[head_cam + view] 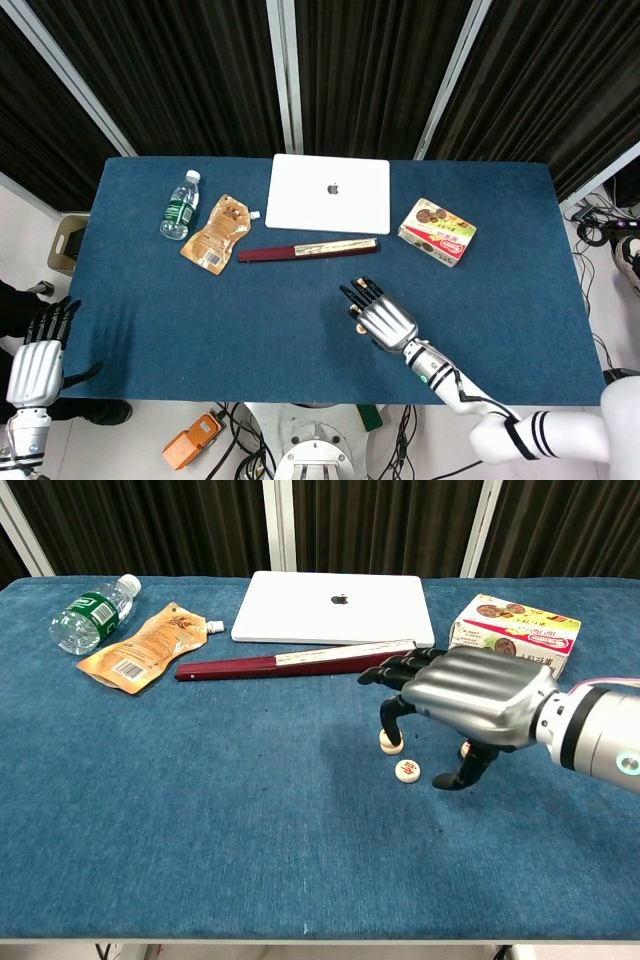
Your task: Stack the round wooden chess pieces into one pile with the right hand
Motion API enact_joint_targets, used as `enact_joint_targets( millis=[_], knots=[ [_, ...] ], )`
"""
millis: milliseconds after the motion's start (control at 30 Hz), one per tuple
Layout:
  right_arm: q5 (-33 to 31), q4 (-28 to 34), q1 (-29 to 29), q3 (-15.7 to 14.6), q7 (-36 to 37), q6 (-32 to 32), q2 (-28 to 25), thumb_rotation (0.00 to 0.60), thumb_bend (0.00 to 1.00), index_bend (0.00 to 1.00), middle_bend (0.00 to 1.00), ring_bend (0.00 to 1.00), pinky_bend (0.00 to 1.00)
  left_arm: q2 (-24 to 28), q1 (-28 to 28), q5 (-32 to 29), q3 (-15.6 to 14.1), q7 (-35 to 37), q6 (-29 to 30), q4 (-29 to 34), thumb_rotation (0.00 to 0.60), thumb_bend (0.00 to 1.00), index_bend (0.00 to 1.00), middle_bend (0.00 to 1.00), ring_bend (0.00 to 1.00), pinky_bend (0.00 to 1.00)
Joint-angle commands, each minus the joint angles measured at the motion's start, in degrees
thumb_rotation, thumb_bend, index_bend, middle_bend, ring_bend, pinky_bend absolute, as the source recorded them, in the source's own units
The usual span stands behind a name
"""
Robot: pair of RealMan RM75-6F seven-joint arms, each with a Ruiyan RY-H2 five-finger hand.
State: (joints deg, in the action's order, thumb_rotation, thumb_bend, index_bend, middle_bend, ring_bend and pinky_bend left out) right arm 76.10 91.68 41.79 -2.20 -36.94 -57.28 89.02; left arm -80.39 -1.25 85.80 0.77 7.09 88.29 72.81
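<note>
Three round wooden chess pieces lie in plain sight on the blue cloth: a stack of two under the fingertips of my right hand [470, 695] and one [407, 771] nearer the front, showing a red mark. A fourth piece [465, 748] peeks out behind the thumb. My right hand hovers over them with fingers spread and curved downward, and nothing is in it. In the head view the right hand [385, 320] covers most of the pieces. My left hand [35, 370] hangs off the table's left front corner with fingers apart and holds nothing.
Behind the pieces lies a dark red folded fan [295, 661], then a white laptop [333, 607]. A biscuit box [515, 623] sits at the right rear. An orange pouch [140, 647] and a water bottle [92, 612] lie at the left rear.
</note>
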Motion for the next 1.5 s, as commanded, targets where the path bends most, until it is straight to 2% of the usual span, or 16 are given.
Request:
enact_joint_targets(
  millis=[33,267,733,967,1300,1500],
  knots=[
    [4.3,-2.8,0.2,-1.2,-0.9,-0.6,0.7,0.600,0.32,0.48,0.05,0.00,0.08,0.1,-0.1,-0.1,0.0,-0.1,0.1,0.1,0.600,0.05,0.09,0.01,0.00,0.00],
    [7.1,-6.2,1.5,-1.1,-1.9,1.6,1.7,0.600,0.33,0.48,0.05,0.00,0.07,0.1,-0.3,-0.2,-0.1,-0.2,0.0,0.3,0.600,0.05,0.09,0.01,0.00,0.00],
    [8.5,-9.8,2.2,-0.5,-0.4,4.7,3.6,0.600,0.45,0.51,0.04,0.00,0.07,0.1,-0.3,-0.5,0.0,-0.2,-0.3,0.2,0.600,0.05,0.09,0.01,0.00,0.00],
    [8.9,-10.1,2.1,-0.2,0.8,5.2,3.5,0.600,0.54,0.58,0.06,0.00,0.07,0.1,-0.4,-0.7,-0.1,-0.2,-0.5,0.0,0.600,0.05,0.09,0.01,0.00,0.00],
    [11.6,-6.3,1.0,1.8,5.5,0.4,0.9,0.600,0.55,0.60,0.09,0.00,0.07,0.3,-0.2,-0.5,0.1,-0.6,-0.5,0.4,0.600,0.05,0.09,0.01,0.00,0.00],
    [9.0,-6.8,1.3,3.9,5.0,1.6,0.4,0.600,0.55,0.59,0.10,0.00,0.07,0.3,0.0,-0.3,0.0,-1.0,-0.6,0.9,0.600,0.05,0.09,0.01,0.00,0.00]
  ],
)
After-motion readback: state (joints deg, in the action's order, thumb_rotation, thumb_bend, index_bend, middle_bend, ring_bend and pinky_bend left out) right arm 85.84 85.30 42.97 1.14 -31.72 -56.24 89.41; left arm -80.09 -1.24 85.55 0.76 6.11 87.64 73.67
